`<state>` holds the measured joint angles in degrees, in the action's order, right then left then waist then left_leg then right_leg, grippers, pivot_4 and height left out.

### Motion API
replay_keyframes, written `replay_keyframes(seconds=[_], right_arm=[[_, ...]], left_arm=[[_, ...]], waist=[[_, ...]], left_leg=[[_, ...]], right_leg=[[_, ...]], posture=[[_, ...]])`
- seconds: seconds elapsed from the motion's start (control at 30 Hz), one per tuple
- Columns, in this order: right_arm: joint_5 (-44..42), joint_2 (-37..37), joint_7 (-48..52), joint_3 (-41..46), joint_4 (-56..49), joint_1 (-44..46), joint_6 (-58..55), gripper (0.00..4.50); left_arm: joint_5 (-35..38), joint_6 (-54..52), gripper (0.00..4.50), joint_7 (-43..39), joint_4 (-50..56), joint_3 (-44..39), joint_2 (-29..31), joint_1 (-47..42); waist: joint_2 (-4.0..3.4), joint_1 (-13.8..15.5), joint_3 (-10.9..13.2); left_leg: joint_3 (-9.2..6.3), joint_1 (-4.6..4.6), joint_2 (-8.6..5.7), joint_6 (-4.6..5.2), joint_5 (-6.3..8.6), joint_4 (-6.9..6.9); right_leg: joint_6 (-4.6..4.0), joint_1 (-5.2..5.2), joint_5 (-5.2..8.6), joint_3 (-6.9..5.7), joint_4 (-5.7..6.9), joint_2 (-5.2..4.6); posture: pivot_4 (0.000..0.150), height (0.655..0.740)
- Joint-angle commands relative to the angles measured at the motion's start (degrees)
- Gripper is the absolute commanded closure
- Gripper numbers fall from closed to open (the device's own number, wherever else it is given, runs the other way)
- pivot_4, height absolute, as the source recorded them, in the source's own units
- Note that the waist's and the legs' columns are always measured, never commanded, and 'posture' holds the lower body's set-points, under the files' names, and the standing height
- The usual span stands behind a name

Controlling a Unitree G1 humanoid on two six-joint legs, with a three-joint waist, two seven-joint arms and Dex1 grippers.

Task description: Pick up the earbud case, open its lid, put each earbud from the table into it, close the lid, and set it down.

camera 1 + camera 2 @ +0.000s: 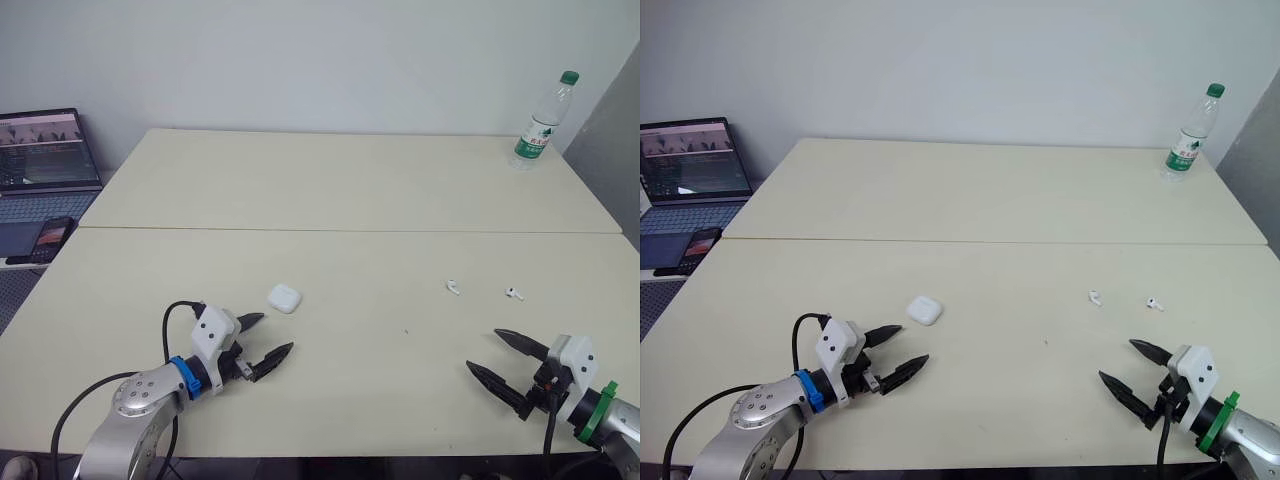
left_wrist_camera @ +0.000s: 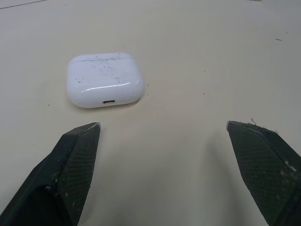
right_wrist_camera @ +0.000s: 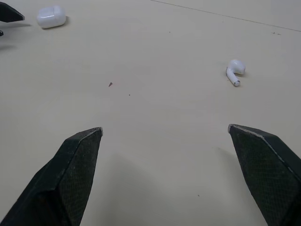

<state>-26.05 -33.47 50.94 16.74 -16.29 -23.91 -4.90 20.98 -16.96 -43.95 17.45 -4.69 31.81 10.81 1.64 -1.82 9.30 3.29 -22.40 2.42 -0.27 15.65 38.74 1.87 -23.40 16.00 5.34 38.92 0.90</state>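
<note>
- Nearest: left gripper (image 1: 277,332), low over the near edge of the table (image 1: 350,190), jaws spread wide, holding nothing.
- right gripper (image 1: 483,350) is likewise at the near edge on the right side: jaws apart, empty.
- Head view: earbud case (image 1: 284,298) lies flat on the table just ahead of the left gripper's tips, not touching them. Lid shut, so contents can't be seen.
- inner earbud (image 1: 453,288) and outer earbud (image 1: 514,294) lie loose on the table, near each other, ahead of the right gripper and well apart from the case.
- Far right corner: water bottle (image 1: 540,125) upright, green cap on; fill level can't tell. Open laptop (image 1: 45,150) and phone (image 1: 52,238) sit off the table's left side.
- Left wrist view: fingers (image 2: 75,165) wide apart with bare table between them. Case sits just beyond the tips, nearer one finger than the other, charging port facing the gripper, lid seam closed.
- Right wrist view: its fingers are wide apart and nothing is gripped. Inner earbud lies ahead, nearer one finger. Case is far across the table, with a left gripper fingertip near it.
</note>
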Motion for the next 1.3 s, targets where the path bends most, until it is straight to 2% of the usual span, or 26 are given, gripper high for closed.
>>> replay_keyframes(seconds=[0.03, 0.57, 0.8, 1.07, 1.3], right_arm=[[-0.42, -0.18, 0.34, 0.65, -1.31, -0.27, 0.75, 0.02], [-0.5, -0.26, 0.42, 0.6, -1.42, -0.35, 0.68, 0.02], [-2.34, -0.08, 2.1, 0.41, -2.85, -0.5, 0.96, 0.02], [-7.85, 0.32, 6.5, -0.26, -6.93, -0.91, 0.52, 0.02], [-8.93, 0.35, 5.54, -1.37, -10.82, 0.25, -0.68, 0.02]], left_arm=[[0.06, 1.02, 0.0, -0.25, 1.84, -0.15, 0.37, 0.3], [0.51, 0.99, 0.0, -0.46, 1.94, -0.44, 0.05, 0.44], [2.63, 1.03, 0.0, 2.01, 1.98, -2.19, -2.74, -0.87], [-0.74, 2.32, 0.0, 6.54, -2.62, -0.21, -6.28, -5.38], [-4.92, 3.76, 0.0, 9.85, -7.56, 2.5, -9.01, -9.59]], waist=[[0.0, 0.0, 0.0], [0.0, 0.0, 0.0], [0.0, 0.01, 0.0], [0.02, 0.01, 0.0], [0.03, 0.02, 0.0]], left_leg=[[0.0, 0.0, 0.0, 0.0, 0.0, 0.0], [0.0, 0.0, 0.0, 0.0, 0.0, 0.0], [0.0, 0.0, 0.0, 0.0, 0.0, 0.0], [-0.01, -0.01, -0.01, 0.0, 0.0, 0.01], [-0.02, -0.01, -0.01, 0.0, 0.0, 0.01]], right_leg=[[0.0, 0.0, 0.0, 0.0, 0.0, 0.0], [0.0, 0.0, 0.0, 0.0, 0.0, 0.0], [0.0, 0.0, 0.0, 0.0, 0.0, 0.0], [0.04, 0.02, -0.02, -0.01, 0.0, 0.01], [0.05, 0.02, -0.03, -0.03, 0.0, 0.02]], posture=[[0.15, 0.74], [0.15, 0.74], [0.15, 0.74], [0.15, 0.74], [0.15, 0.74]])
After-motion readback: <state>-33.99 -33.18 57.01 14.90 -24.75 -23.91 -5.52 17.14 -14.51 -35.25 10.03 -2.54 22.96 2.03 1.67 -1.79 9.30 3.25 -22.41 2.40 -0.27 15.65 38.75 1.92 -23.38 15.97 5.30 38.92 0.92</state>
